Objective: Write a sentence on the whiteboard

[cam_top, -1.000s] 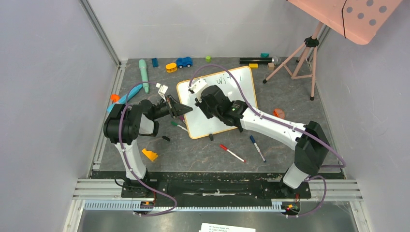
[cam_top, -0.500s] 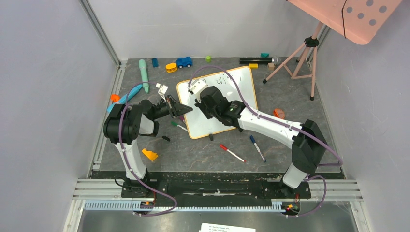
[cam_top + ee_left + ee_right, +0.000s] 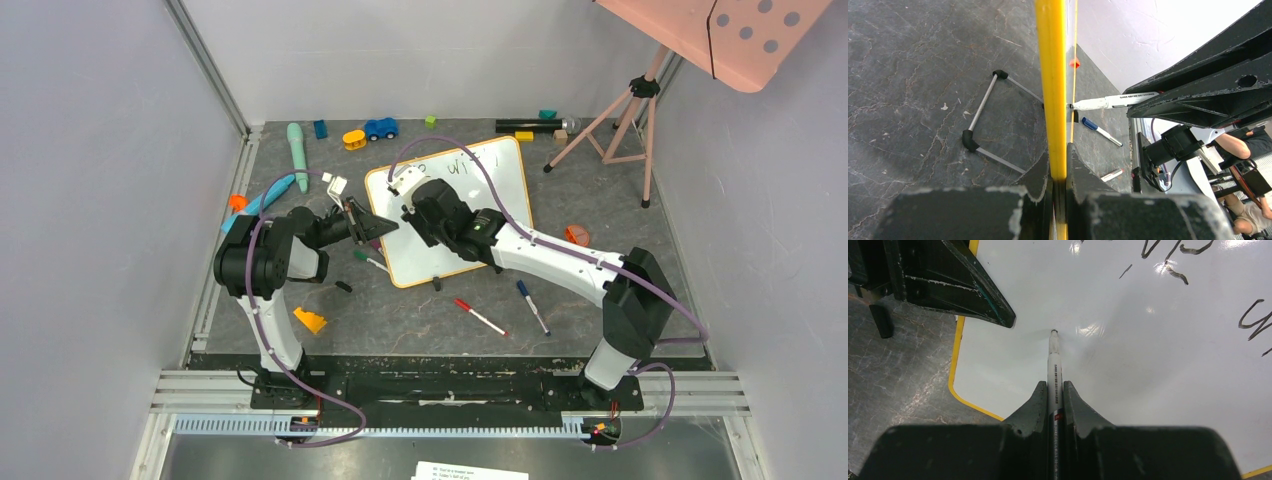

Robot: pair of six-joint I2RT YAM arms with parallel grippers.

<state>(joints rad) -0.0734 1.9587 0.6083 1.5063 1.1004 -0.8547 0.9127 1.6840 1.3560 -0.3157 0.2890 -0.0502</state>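
Observation:
The whiteboard (image 3: 505, 190) with its orange frame lies tilted on the table. My left gripper (image 3: 380, 226) is shut on its left frame edge (image 3: 1050, 75), one finger on each side. My right gripper (image 3: 408, 203) is shut on a white marker (image 3: 1054, 365), and the marker's tip rests on the bare white surface (image 3: 1148, 365) near the board's left end. Dark strokes of the sentence (image 3: 1173, 255) run along the board's far edge (image 3: 465, 163). In the left wrist view the marker (image 3: 1103, 102) meets the board side-on.
A red marker (image 3: 481, 317) and a blue marker (image 3: 533, 306) lie in front of the board, a green-capped one (image 3: 368, 260) by its left corner. A pink tripod (image 3: 620, 115) stands back right. Toys, including a blue car (image 3: 380, 128) and a teal tool (image 3: 297, 155), line the back.
My right gripper has edged slightly left across the board with the marker. The left arm and the board have stayed put.

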